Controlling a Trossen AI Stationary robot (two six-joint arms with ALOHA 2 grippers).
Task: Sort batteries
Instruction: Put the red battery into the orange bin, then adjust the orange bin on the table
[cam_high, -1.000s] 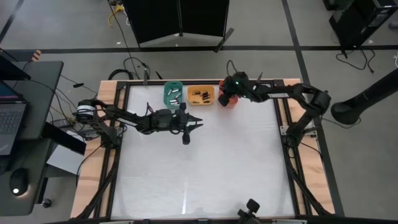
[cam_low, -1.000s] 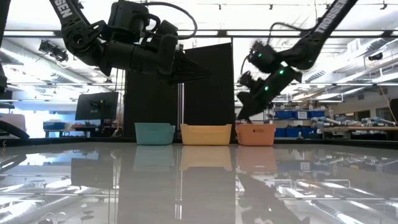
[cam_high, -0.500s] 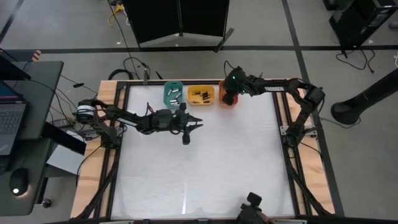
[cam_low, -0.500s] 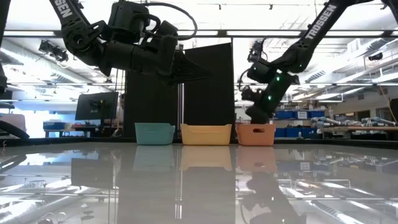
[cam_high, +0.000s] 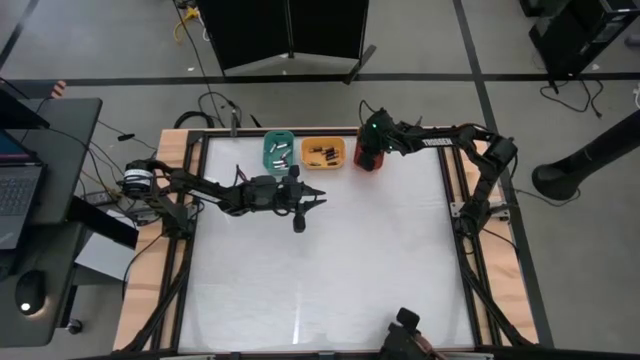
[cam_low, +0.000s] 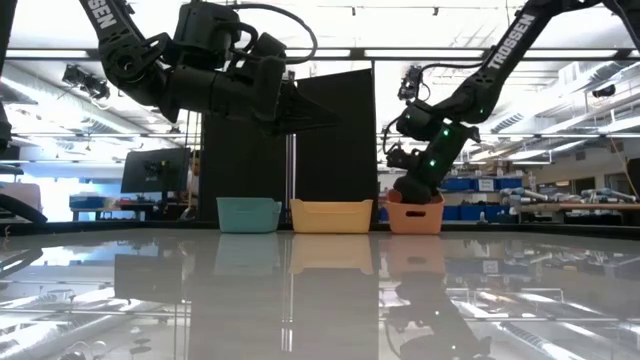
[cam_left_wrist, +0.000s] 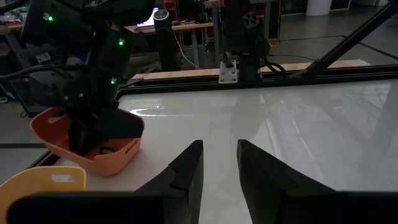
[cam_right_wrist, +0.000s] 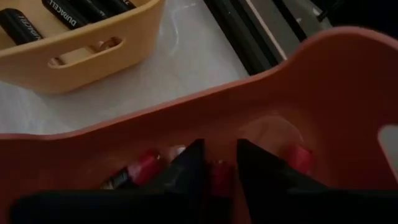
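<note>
The left tool (cam_high: 318, 199) hangs above the bench (cam_high: 330, 270), toward the far side and just near of the green tray (cam_high: 279, 150) and the yellow tray (cam_high: 323, 152). Its fingers (cam_left_wrist: 186, 174) stand apart with a clear gap between them and carry nothing. No battery lies under it.

The green tray, leftmost in the row at the far edge, holds several pale batteries (cam_high: 279, 152). The yellow tray, just right of it, holds dark batteries (cam_right_wrist: 68, 11) lying flat on its floor.

The right tool (cam_right_wrist: 216, 169) is lowered into the red tray (cam_right_wrist: 323, 99), the rightmost of the three. Its fingers (cam_right_wrist: 186, 168) are slightly parted. A red-banded battery (cam_right_wrist: 219, 177) sits in the gap at the fingertips, on or close to the tray floor; whether the fingers touch it cannot be told. More red-banded batteries (cam_right_wrist: 140, 169) lie on the tray floor to either side of the tool.

Compared with one second ago, the right tool has come down from above the red tray's left side to sit inside the tray, and the right arm has drawn in toward the far edge of the bench. The left tool and left arm are unchanged, and the green and yellow trays are in the same places, but the red tray has shifted slightly away from the yellow one.
</note>
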